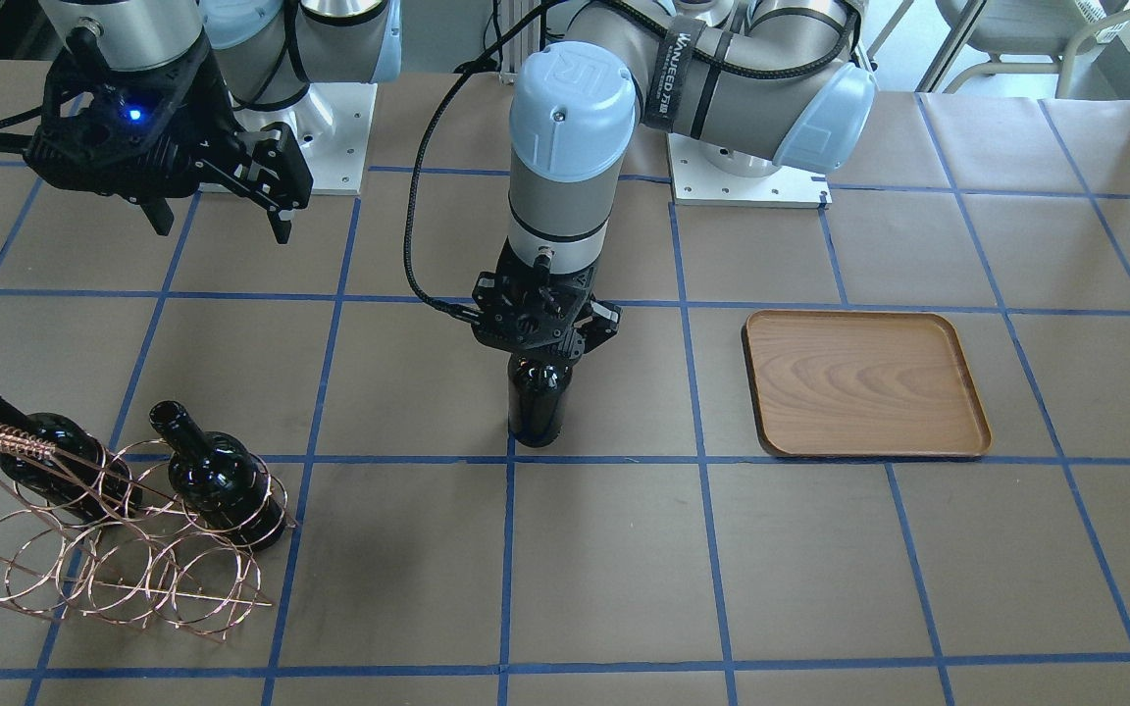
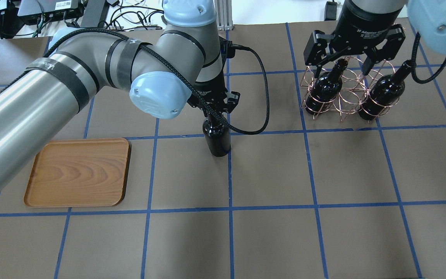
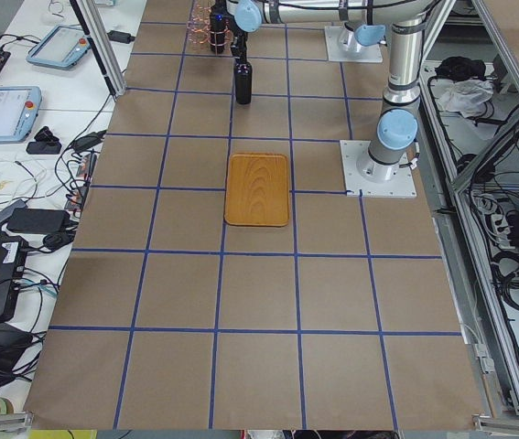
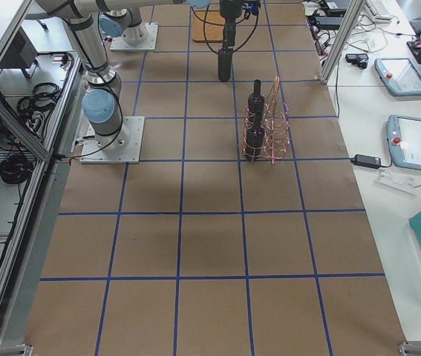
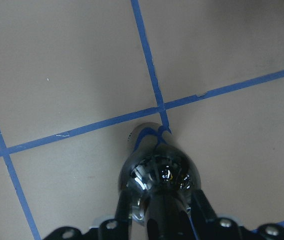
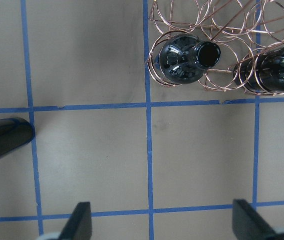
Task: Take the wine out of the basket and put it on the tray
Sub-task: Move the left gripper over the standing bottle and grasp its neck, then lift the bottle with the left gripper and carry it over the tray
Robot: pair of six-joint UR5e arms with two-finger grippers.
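Since the wine (image 1: 536, 407) stands upright mid-table w/ the left gripper (image 1: 542, 345) clamped on its neck from straight above, I'd guess this is the carry step, basket to tray; a top-down neck grab keeps it vertical so it can go down on its base.

Front cam: tray (image 1: 859, 382) sits bare at 3 o'clock from the wine, well apart; basket (image 1: 114, 579) at 8 o'clock w/ two other bottles (image 1: 222, 480) leaning in its rings, necks up; right gripper (image 1: 222, 211) hangs at 10 o'clock, jaws spread, holding nothing, prob kept clear on purpose.

Overhead cam: tray at 8 o'clock of the wine, basket at 2 o'clock, right gripper above the basket.

Left side cam: small, but tray is at 6 o'clock of the wine, basket at 11.

Right side cam: wine upright at 11 o'clock of the basket, tray beyond it.

Left wrist cam: fingers (image 5: 123, 210) either side of the neck; base right over a tape crossing (image 5: 163, 107); can't tell if it's touching the paper or just off it.

Right wrist cam: its fingers (image 6: 80, 222) wide apart at 6 o'clock; basket at 1 o'clock; wine's base pokes in at 9.

Imo glossy glass = slip risk, so go slow.
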